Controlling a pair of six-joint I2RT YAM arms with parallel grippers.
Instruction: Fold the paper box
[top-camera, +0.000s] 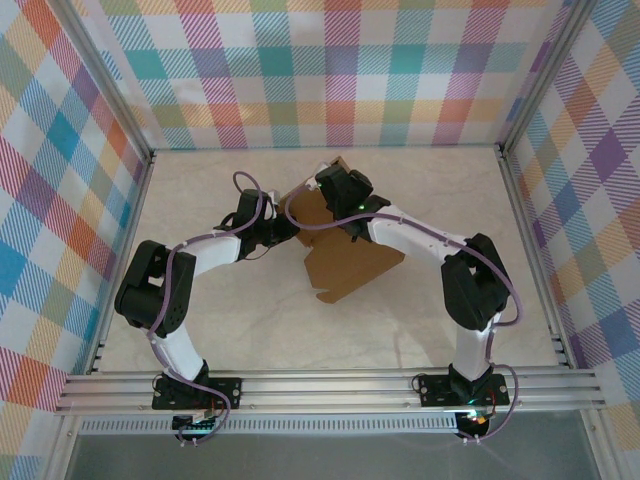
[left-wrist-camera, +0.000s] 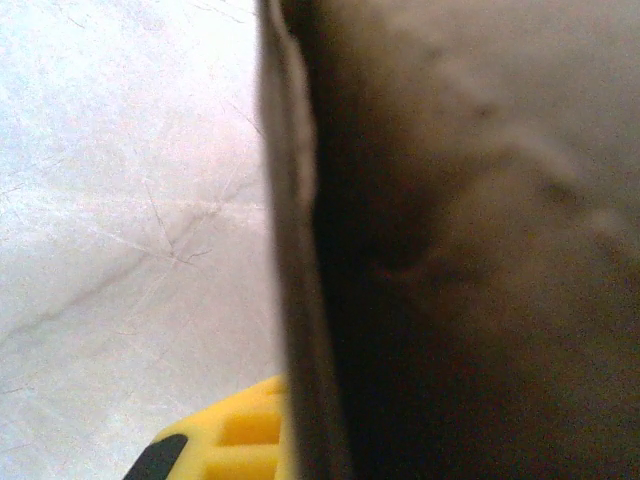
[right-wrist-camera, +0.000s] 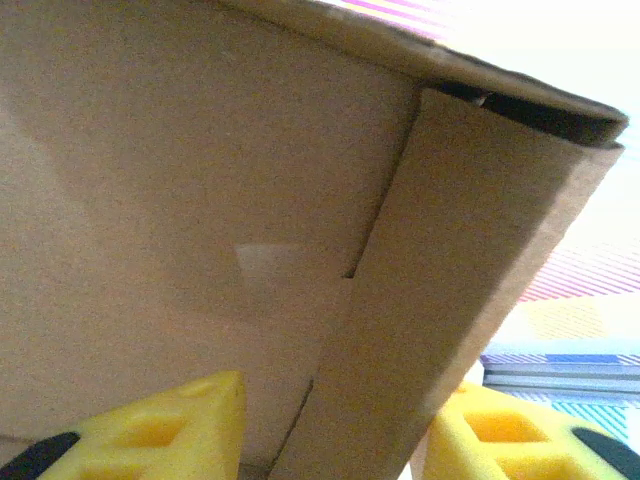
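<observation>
The paper box (top-camera: 350, 262) is plain brown cardboard, partly folded, lying mid-table with a flap (top-camera: 314, 207) raised at its far left. My left gripper (top-camera: 282, 230) is at that flap's left side. In the left wrist view a cardboard edge (left-wrist-camera: 295, 250) runs up beside one yellow finger (left-wrist-camera: 225, 440). The other finger is hidden behind the cardboard, and the left gripper (left-wrist-camera: 300, 445) is shut on it. My right gripper (top-camera: 335, 192) is over the raised flap. Its yellow fingers (right-wrist-camera: 165, 430) stand apart on either side of a folded strip (right-wrist-camera: 440, 300), so the right gripper (right-wrist-camera: 340, 445) is open.
Aluminium rails (top-camera: 330, 385) cross the near edge by the arm bases. Checked fabric walls (top-camera: 330, 70) close the back and both sides. Bare marbled tabletop (top-camera: 200, 190) lies left of the box, and more lies right of it and in front.
</observation>
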